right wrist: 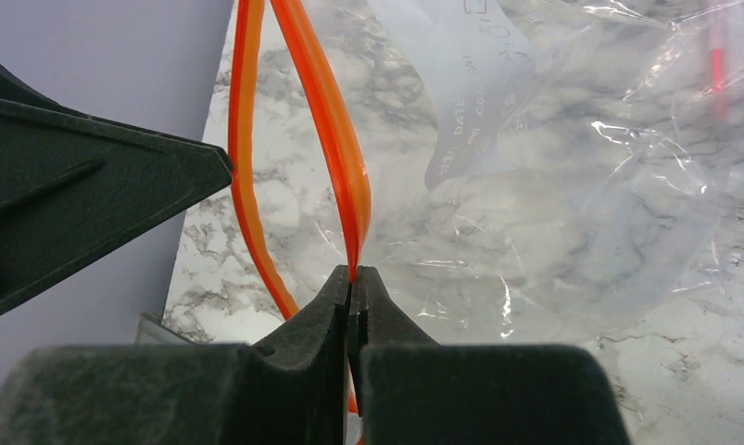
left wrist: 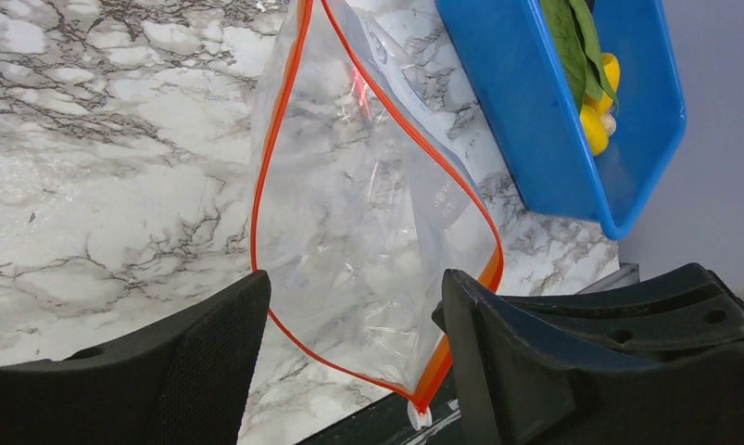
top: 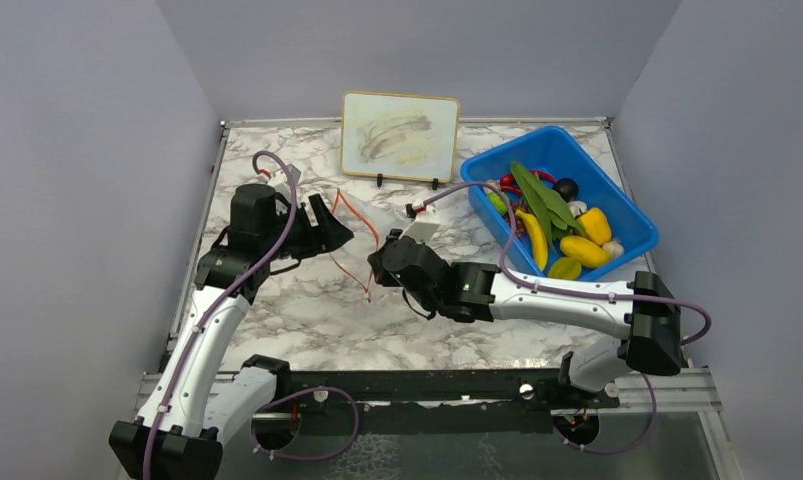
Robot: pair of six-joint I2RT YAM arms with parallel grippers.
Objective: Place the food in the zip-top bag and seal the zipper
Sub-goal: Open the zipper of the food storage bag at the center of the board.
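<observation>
"On the bench [top: 307,320], how far along?"
"Barely begun — the blue bin [top: 577,150] holds all the food [top: 567,235] in view, and the zip-top bag [left wrist: 368,232] is empty, mouth unsealed. Left tool [left wrist: 352,306] gapes apart at that mouth; right tool [right wrist: 352,287] is clamped on the zipper [right wrist: 335,158]."

1. The bag [left wrist: 368,232] mouth gapes wide between its zipper [left wrist: 256,185] strips, open towards the left pincer [left wrist: 354,306].
2. That pincer's spread jaws flank the mouth.
3. The right pincer [right wrist: 351,295], clamped on the zipper, and its arm [top: 557,298] lie between bag and bin [top: 622,195].
4. Bare desk [top: 297,320] lies in front of the bag.
5. A board [top: 399,135] and walls [top: 77,200] close the back and sides.
</observation>
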